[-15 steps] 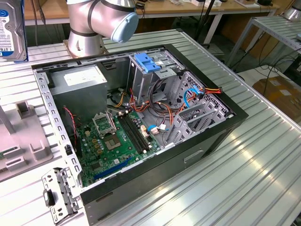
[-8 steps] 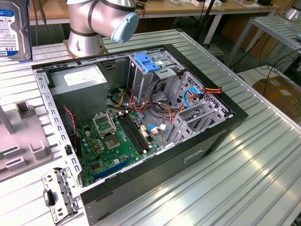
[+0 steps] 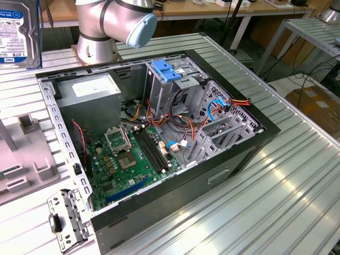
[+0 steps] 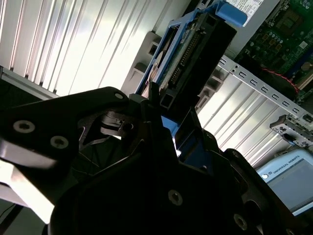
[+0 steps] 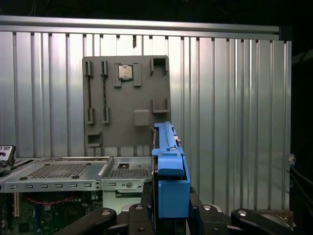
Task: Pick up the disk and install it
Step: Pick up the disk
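closest thing in the first wrist view is the gripper [image 5: 169, 203]. its jaws are clamped on the disk [image 5: 168, 161], one finger on each flat face. the drive stands on edge between them with a light-blue side rail facing the camera. my guess is it's grabbed by the faces so the rails stay free, since those look like what has to slide into a bay.

the second wrist view has the same hold from the other side. the connector edge of the drive sticks out past the black fingers.

behind the drive is the grey holder plate [image 5: 112, 117], lying flat on the ribbed metal table [image 5: 220, 98]. the disk is well apart from it and touches nothing but the fingers. in the exterior view it hangs at the exterior view's left, label side out, so the pick-up part looks done and the install part not.

further off is the computer case [image 3: 223, 175], on its side with the panel off, presumably so everything can be reached from above. inside are the motherboard [image 3: 127, 159], the power supply [image 3: 90, 101] and the drive cage [image 3: 156, 98] with a blue bracket [image 3: 166, 70] on top. the arm [image 3: 114, 21] stands on the table behind the case.
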{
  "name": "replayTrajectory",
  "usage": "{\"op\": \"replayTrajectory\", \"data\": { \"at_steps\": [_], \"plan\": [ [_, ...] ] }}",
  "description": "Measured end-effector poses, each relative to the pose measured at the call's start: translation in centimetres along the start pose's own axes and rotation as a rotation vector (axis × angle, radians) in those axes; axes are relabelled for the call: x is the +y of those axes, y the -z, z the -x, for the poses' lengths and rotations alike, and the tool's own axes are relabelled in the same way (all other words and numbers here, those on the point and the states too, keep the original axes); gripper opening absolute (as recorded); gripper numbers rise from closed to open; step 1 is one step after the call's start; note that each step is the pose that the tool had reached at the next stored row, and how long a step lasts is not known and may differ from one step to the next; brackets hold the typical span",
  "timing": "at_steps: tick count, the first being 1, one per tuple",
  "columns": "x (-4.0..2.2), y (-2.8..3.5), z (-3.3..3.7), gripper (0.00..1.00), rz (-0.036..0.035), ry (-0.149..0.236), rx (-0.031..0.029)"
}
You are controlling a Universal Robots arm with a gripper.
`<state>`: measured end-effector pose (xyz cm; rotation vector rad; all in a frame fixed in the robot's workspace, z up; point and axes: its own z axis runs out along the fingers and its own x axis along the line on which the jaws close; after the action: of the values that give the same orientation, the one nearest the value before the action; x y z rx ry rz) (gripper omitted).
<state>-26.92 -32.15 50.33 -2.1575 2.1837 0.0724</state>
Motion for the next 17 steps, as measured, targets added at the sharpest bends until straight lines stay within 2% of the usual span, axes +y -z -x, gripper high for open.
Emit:
{"op": "replayTrajectory", "data": {
  "at_steps": [5, 13, 17],
  "plan": [
    [-0.87, -0.01, -0.04, 0.37, 0.0000, 0.000, 0.0000],
    [-1.79, -0.02, -0.07, 0.37, 0.0001, 0.000, 0.0000],
    [-2.46, -0.04, -0.10, 0.37, 0.0001, 0.000, 0.0000]
  ]
}}
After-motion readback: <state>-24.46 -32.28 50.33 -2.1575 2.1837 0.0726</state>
